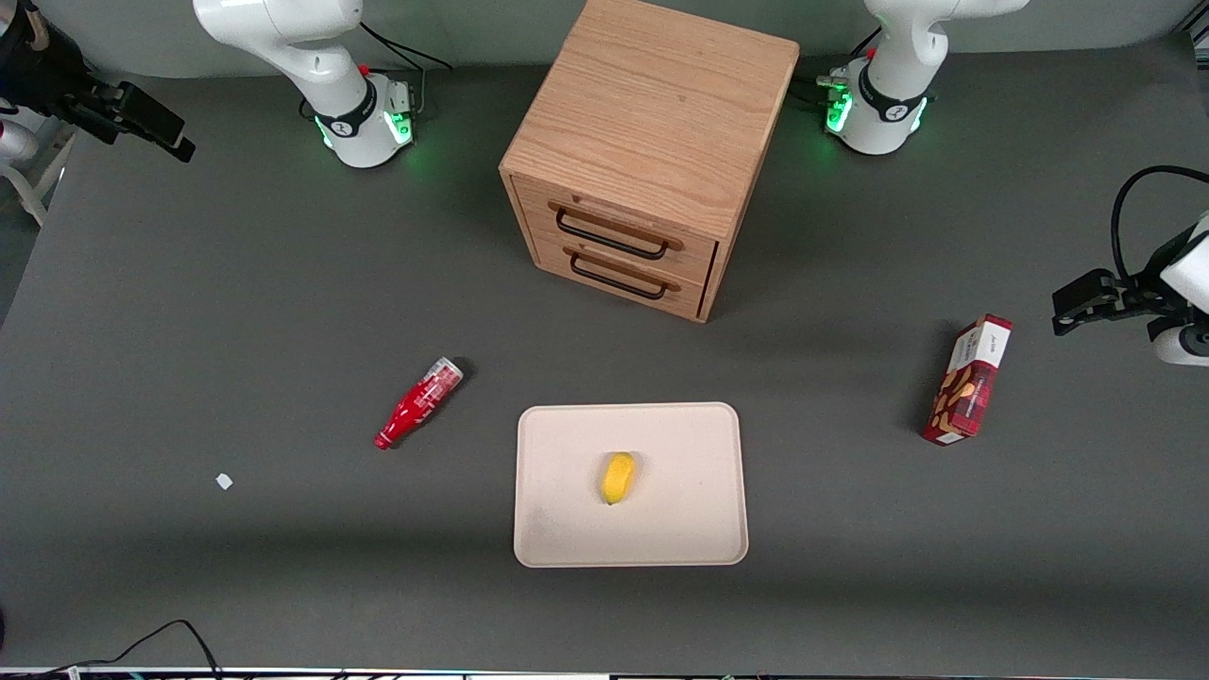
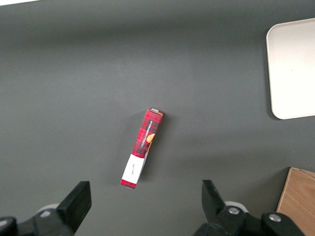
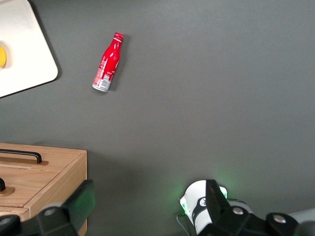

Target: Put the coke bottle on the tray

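Our gripper [image 3: 145, 206] hangs high with its fingers [image 3: 81, 200] spread wide and empty, well apart from the coke bottle [image 1: 418, 402], which lies on its side on the table just beside the tray [image 1: 699, 529], where a lemon [image 1: 618, 477] already sits mid-tray, leaving free space around it.

Red coke bottle [image 1: 419, 402] flat beside cream tray [image 1: 557, 538]

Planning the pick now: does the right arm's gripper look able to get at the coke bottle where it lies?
Probably yes. The coke bottle lies on its side on bare table beside the tray, touching nothing. The gripper, open, hangs high above the table toward the working arm's end, with nothing between them.
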Tool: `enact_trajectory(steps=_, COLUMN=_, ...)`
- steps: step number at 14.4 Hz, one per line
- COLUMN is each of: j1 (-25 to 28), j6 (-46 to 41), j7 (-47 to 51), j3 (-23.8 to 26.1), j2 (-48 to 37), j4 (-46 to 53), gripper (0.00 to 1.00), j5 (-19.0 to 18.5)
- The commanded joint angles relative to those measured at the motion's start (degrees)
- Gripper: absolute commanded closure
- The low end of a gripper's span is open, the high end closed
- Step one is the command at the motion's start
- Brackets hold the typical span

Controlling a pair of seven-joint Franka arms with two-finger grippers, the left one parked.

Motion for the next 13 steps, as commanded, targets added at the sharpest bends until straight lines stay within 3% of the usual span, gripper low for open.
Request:
enact_trajectory(steps=1, j1=0.1, j6=-1.0, j7=-1.0, j3=-0.2, j2=1.5, j4=1.9, gripper=0.00, j5=0.4)
enact_trajectory(steps=6, j1=0.5, j6=-1.2, j7=0.1, j3=1.8, j2=11.8, j4=14.8, gripper=0.00, j5=1.1)
enact_trajectory(steps=8, j1=0.8, j6=-0.4, j7=4.5, j3=4.6, j2=16.3, j4=17.0, gripper=0.00, j5=1.1)
enact_trajectory(steps=11, j1=0.9, j6=6.3, j7=16.5, j3=6.9, j2=22.6, j4=15.0, gripper=0.00, j5=4.2)
enact_trajectory(steps=13, j1=0.9, j6=12.8, j7=20.1, j3=9.0, j2=26.1, j4=8.7, gripper=0.00, j5=4.1)
